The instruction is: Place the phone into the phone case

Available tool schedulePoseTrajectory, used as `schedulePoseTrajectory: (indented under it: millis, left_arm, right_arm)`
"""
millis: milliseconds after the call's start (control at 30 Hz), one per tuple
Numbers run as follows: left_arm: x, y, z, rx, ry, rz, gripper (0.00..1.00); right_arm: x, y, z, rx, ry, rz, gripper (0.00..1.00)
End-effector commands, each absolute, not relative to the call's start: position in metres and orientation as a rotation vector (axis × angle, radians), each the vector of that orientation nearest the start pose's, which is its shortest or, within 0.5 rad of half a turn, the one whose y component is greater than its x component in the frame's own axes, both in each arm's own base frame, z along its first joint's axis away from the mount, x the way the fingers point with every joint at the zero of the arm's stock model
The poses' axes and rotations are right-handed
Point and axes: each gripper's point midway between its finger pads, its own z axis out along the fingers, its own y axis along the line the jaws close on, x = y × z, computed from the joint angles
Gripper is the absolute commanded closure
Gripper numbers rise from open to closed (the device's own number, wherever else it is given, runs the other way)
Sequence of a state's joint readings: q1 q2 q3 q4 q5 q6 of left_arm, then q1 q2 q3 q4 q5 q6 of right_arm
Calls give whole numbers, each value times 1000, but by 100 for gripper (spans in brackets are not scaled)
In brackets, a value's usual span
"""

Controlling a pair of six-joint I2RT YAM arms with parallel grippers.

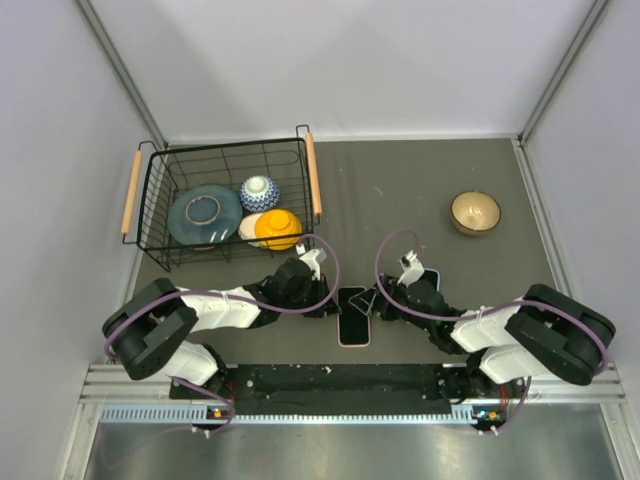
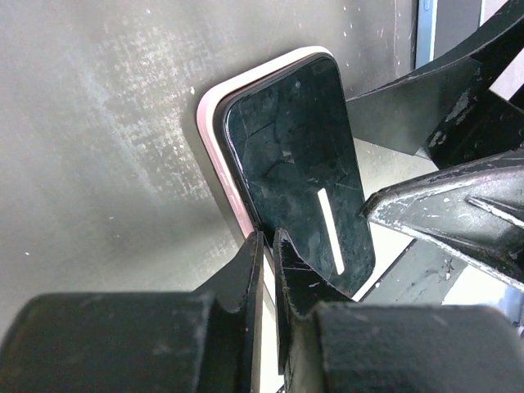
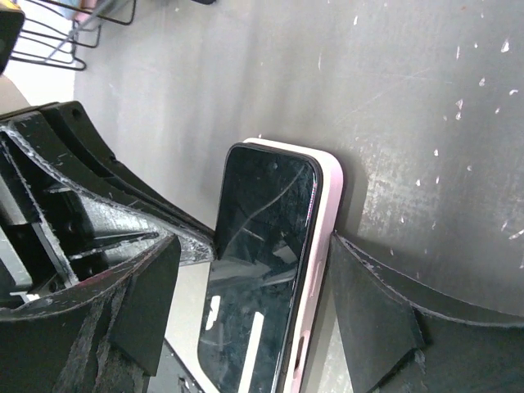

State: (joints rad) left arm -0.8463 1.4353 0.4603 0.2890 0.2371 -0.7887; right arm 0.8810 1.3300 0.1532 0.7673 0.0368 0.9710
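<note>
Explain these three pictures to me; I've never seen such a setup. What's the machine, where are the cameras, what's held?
These are two robot arms bolted at the near edge of a table. The wide picture looks down from above. The other two come from a camera on each wrist, showing its own fingers. On the table: a wire basket holding a blue plate, a tan bowl, and, between the arms, the phone, screen up, in the pink phone case, though how fully seated I cannot tell. The left gripper is all but shut at the phone's edge; whether it pinches anything I cannot tell. The right gripper is open, its fingers either side of phone and case.
</note>
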Motion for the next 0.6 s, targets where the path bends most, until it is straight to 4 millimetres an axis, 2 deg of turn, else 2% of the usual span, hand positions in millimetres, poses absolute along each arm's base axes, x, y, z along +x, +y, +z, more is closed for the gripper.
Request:
schedulePoseTrajectory:
  millis: [0, 267, 433, 467, 533, 567]
  left_arm:
    - [149, -293, 12, 265, 2581, -1014, 92]
    - [149, -295, 15, 267, 2580, -1026, 91]
    - [152, -296, 18, 269, 2573, -1021, 91]
    - [151, -296, 19, 269, 2573, -1021, 91]
    - [152, -296, 19, 267, 2570, -1017, 91]
    - [152, -296, 20, 267, 2567, -1019, 91]
  right_arm:
    - [152, 310, 101, -23, 2033, 1570, 28]
    - [145, 316, 107, -69, 1984, 1683, 32]
    - [145, 319, 101, -46, 2005, 1715, 35]
    - [145, 317, 99, -34, 2012, 1713, 37]
    - [148, 312, 94, 0, 2022, 1693, 47]
    - [149, 311, 92, 6, 2030, 1687, 56]
